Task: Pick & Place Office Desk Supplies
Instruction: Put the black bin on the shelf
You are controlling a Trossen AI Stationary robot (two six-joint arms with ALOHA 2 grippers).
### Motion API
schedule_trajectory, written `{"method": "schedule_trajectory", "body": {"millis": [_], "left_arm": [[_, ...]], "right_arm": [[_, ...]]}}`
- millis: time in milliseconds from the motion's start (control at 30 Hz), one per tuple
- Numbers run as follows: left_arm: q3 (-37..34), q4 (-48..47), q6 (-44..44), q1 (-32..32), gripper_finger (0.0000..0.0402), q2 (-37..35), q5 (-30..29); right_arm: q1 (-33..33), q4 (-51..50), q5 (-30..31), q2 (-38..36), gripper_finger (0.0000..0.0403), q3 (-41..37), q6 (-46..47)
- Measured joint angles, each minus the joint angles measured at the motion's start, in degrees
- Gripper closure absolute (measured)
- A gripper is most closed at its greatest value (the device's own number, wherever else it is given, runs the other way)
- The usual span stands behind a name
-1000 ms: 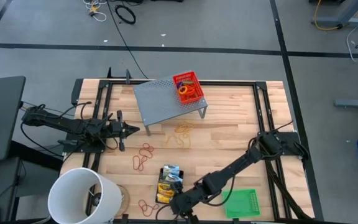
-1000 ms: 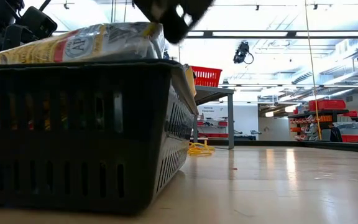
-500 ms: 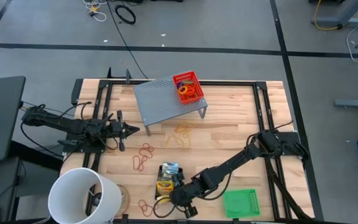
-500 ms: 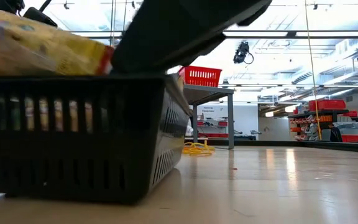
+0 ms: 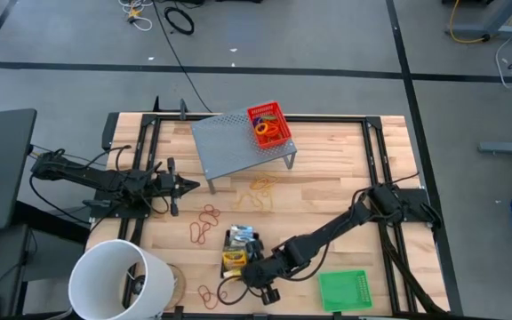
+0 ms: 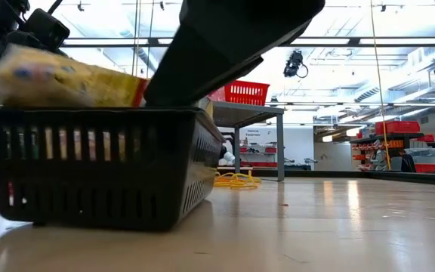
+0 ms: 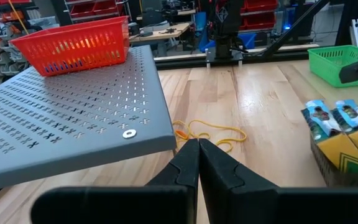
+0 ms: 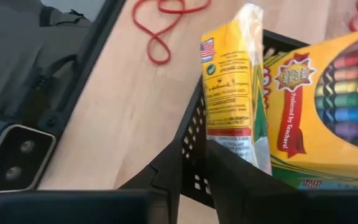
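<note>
1. Near the front edge of the table, your right gripper point(image 5: 254, 277) is down at the black mesh tray point(image 5: 236, 251). The right wrist view shows one finger outside the tray's wall and the other inside it, so the jaws are clamped on that wall.
2. You can see the tray point(image 6: 100, 166) in the low view lifted at one end, tilted rather than flat on the wood.
3. Inside it lies the yellow-green crayon box point(image 8: 325, 112), with teal-green packets point(image 7: 334, 117) at the end nearer the riser.
4. Your left gripper point(image 7: 199, 163) waits at the left side of the table, fingers pressed together and holding nothing, pointing toward the grey riser point(image 5: 238, 142).
5. On top of that riser sits the red mesh tray point(image 5: 269, 125), with small coloured rings inside.
6. Just in front of the riser, tan-orange rubber bands point(image 5: 258, 194) lie loose on the wood; red ones point(image 5: 204, 222) lie near the black tray's left side.
7. Well to the right of the black tray, the green mesh tray point(image 5: 344, 290) rests flat near the front edge.
8. At the front left corner stands the white bucket point(image 5: 121, 280).
</note>
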Motion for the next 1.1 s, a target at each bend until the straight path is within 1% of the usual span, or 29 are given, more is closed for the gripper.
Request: {"method": "schedule_trajectory", "body": {"millis": [233, 367, 533, 667, 800, 900, 967, 1100], "left_arm": [[0.0, 0.0, 0.0, 0.0, 0.0387, 0.0, 0.0], [0.0, -0.1, 0.0, 0.0, 0.0387, 0.0, 0.0], [0.0, -0.5, 0.0, 0.0, 0.0387, 0.0, 0.0], [0.0, -1.0, 0.0, 0.0, 0.0387, 0.0, 0.0], [0.0, -1.0, 0.0, 0.0, 0.0387, 0.0, 0.0], [0.0, -1.0, 0.0, 0.0, 0.0387, 0.0, 0.0], [0.0, -1.0, 0.0, 0.0, 0.0387, 0.0, 0.0], [0.0, -1.0, 0.0, 0.0, 0.0387, 0.0, 0.0]], "right_arm": [[-0.3, -2.2, 0.2, -1.0, 0.0268, 0.0, -0.9], [-0.3, -6.8, -0.1, -0.9, 0.0251, 3.6, -1.6], [0.0, -8.7, -0.2, -0.9, 0.0253, 6.3, -2.0], [0.3, -7.9, -0.5, -1.0, 0.026, 6.9, -2.6], [0.9, -6.8, -4.1, -0.9, 0.0269, 6.8, -3.0], [1.2, -5.0, -4.8, -0.2, 0.0273, 6.8, -3.0], [1.2, -5.4, -4.1, -0.1, 0.0274, 6.8, -3.0], [1.1, -6.7, 0.8, 0.4, 0.027, 6.8, -3.1]]}}
